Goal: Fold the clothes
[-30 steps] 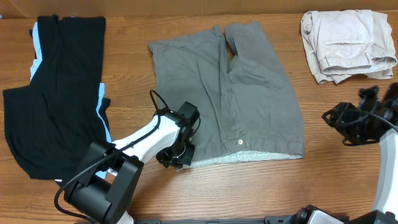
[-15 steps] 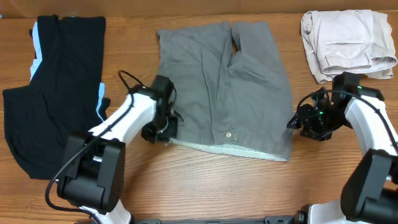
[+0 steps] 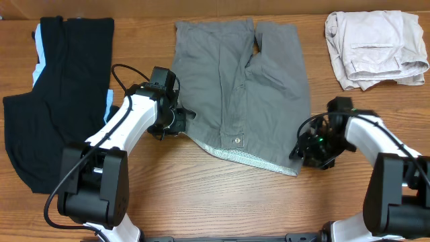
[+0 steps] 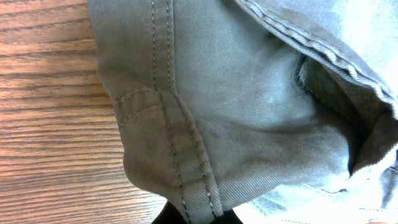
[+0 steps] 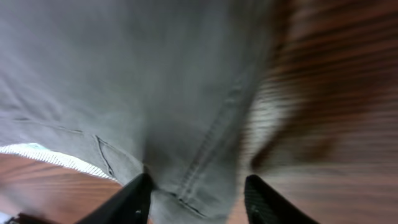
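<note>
shorts (image 3: 242, 87): spread flat, mid table (image 3: 222, 208), waist end near.
left gripper (image 3: 175, 126): clamped on one waist corner.
right gripper (image 3: 307, 150): apart, around the other corner.
done: no fold yet.
to do: every fold.

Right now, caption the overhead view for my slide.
Left gripper pinching the grey shorts at one side edge, right gripper open at the opposite edge.

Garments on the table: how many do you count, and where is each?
3. The black garment lies at the left, the grey shorts in the middle, the folded cream shorts at the upper right. None seems hidden.
</note>
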`<state>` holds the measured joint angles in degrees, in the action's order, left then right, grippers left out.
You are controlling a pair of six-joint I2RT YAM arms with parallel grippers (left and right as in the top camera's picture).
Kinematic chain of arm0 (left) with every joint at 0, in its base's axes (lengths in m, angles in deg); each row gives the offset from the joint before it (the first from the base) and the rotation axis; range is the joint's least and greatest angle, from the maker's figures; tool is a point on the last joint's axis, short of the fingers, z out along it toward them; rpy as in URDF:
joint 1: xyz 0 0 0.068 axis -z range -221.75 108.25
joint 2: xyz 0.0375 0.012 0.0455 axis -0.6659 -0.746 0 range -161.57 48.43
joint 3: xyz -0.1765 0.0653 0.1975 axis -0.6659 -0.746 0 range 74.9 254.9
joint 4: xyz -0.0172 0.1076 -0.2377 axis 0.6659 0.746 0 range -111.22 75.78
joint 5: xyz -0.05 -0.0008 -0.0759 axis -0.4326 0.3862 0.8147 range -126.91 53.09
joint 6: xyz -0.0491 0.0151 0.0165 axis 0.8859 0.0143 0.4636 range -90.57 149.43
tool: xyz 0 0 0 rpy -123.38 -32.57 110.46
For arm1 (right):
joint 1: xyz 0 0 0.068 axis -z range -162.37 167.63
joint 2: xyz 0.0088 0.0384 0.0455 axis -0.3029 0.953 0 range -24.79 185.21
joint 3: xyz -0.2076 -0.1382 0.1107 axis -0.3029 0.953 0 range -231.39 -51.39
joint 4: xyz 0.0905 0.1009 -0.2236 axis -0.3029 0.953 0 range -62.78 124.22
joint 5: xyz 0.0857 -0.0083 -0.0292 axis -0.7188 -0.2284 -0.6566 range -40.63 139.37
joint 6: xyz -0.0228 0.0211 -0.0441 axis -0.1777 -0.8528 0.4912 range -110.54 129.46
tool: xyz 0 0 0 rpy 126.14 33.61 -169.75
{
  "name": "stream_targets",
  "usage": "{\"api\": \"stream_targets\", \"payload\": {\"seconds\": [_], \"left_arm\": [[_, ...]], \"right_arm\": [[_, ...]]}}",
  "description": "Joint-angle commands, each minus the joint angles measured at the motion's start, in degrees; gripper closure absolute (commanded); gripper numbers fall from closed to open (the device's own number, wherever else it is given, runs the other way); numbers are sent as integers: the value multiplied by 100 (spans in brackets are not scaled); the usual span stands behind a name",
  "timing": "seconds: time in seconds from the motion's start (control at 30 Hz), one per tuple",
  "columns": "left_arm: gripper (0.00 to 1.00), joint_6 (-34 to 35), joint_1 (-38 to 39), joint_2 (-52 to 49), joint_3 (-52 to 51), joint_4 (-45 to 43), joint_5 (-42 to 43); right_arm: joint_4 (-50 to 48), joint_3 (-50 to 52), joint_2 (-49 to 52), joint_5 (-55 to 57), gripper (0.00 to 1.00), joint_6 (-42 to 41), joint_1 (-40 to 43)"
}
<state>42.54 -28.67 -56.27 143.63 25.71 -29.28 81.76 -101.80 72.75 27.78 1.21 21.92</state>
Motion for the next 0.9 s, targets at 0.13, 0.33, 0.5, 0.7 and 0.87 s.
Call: {"api": "stream_targets", "payload": {"seconds": [0.13,0.33,0.5,0.7,0.87], "left_arm": [[96,-116,0,-52,149,-39,-59],[96,-192,-136,-50,1401,791,-61],[96,-597,-258,-50,3606,1921,-61],[96,-1067,-258,-48,6546,2852,-66],[96,-1311,-258,-46,8618,3593,-133]], "right_arm": [[-448,308,37,-144,96,-750,-280],[-74,-195,-581,-162,96,-758,-85],[1027,-1849,-1534,-68,96,-382,153],[2566,-4937,-1814,820,96,-304,345],[3348,-7016,-1814,960,96,-186,638]]}}
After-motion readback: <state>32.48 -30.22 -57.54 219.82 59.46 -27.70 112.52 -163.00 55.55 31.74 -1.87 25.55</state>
